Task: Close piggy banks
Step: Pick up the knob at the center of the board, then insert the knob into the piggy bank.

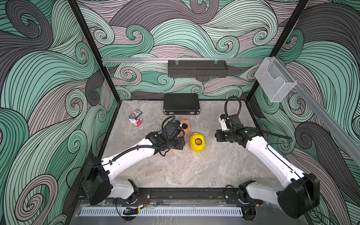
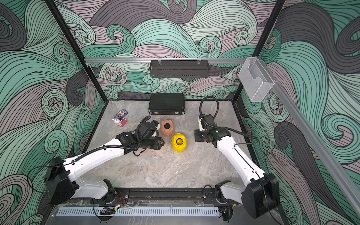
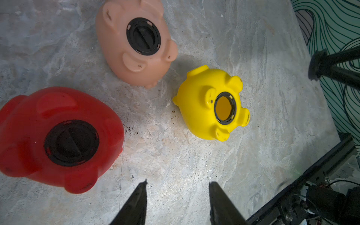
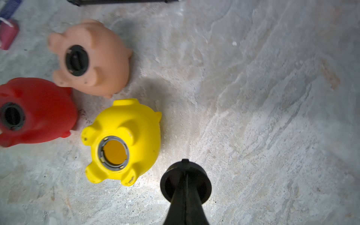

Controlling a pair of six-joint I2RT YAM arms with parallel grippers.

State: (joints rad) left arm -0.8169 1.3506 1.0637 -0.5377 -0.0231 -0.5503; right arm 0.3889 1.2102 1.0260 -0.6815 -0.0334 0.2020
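As the largest item in the lot, the grey marbled tabletop [image 1: 194, 169] carries everything listed below.

Left arm [image 1: 132, 153], white shells with black joints: it reaches from the front left base to the table centre with the wrist bent down. The left gripper [image 3: 178, 182] hangs over bare stone, its jaws apart with nothing between them.

Right arm [image 1: 272, 155], same build: it reaches from the front right base with the wrist turned inward. The right gripper [image 4: 185, 175] points down at bare table, its fingers together and pinched on the ridge of a small black round plug [image 4: 167, 185].

Black hard case [image 1: 181, 106] with metal latches: it lies flat by the back wall, and no lettering is legible.

Red glossy plastic piggy bank [image 3: 23, 124]: belly up at table centre near the left gripper. A black plug [image 3: 72, 142] fills its belly hole. In both top views the left wrist hides nearly all of it.

Peach-pink glossy plastic piggy bank [image 2: 171, 132]: belly up, between the case and the yellow one, and likewise plugged.

Yellow glossy plastic piggy bank [image 2: 184, 147]: belly up, nearest the right arm. Its dark-ringed belly hole is open.

The three pigs do not touch each other.

Blue printed card box [image 1: 135, 114]: back left of the table, print too small to read.

White figurine on a pink base [image 1: 135, 122]: just beside the box, details blurred.
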